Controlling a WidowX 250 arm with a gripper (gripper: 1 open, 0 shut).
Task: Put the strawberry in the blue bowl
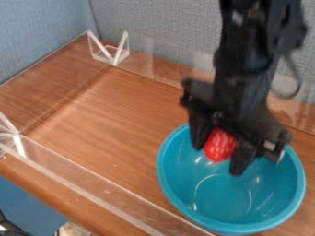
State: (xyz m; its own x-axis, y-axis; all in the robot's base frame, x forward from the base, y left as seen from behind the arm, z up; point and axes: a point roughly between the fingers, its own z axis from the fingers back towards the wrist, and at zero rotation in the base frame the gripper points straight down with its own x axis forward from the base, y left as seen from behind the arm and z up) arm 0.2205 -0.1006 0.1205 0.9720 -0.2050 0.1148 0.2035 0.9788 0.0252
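Pincer (224, 147) pointing downward, clamping the red strawberry (220, 145) between its fingers and hanging over the inside of the blue bowl (277, 207), which is sitting on the wooden surface (92, 101) near its right front corner.

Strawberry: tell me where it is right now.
In the camera view the strawberry sits right of centre, clamped in the hand and held above the inside of the blue bowl, not yet resting in it.
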